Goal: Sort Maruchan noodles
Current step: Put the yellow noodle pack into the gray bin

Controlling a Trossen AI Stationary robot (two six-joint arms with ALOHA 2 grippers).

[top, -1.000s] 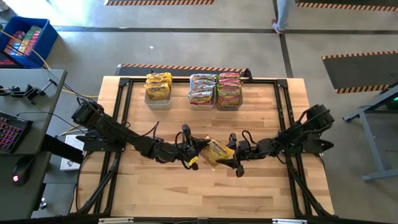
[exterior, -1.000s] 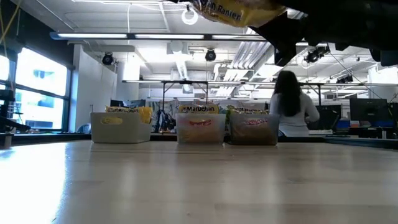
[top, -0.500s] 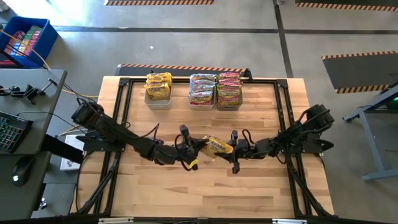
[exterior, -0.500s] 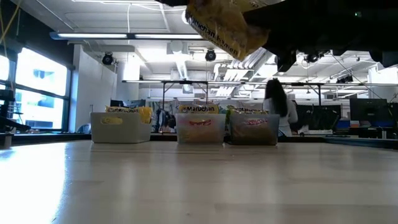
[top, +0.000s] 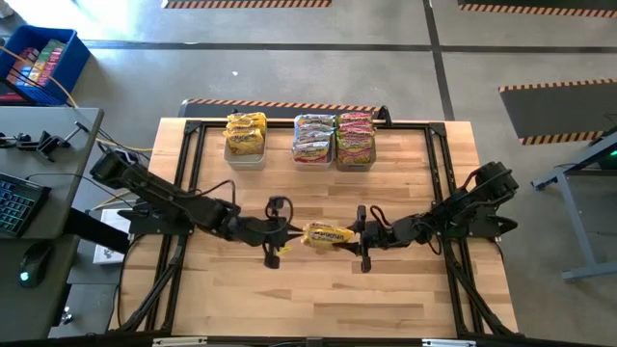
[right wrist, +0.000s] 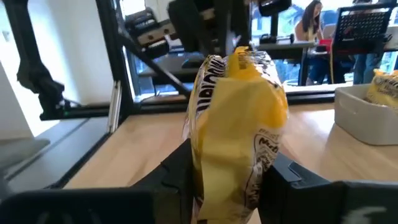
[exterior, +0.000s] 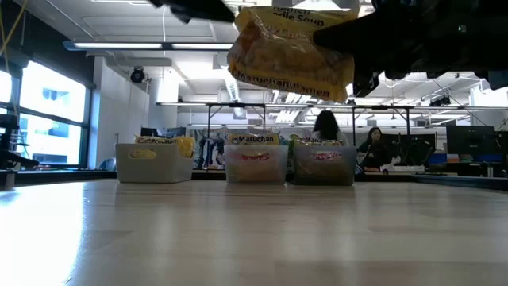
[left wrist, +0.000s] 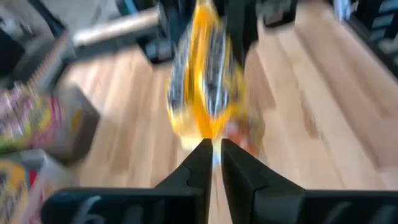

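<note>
Yellow packet (top: pixel 329 234) mid-frame, lying left-right | right gripper (top: pixel 359 239) fingers clamp its right end | left gripper (top: pixel 281 239) fingers closed, just left

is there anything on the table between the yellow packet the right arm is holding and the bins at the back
Nothing visible. The yellow noodle packet hangs above mid-table, pinched in the right gripper. The wooden tabletop between it and the three bins along the far edge looks bare in the high and low views.
</note>
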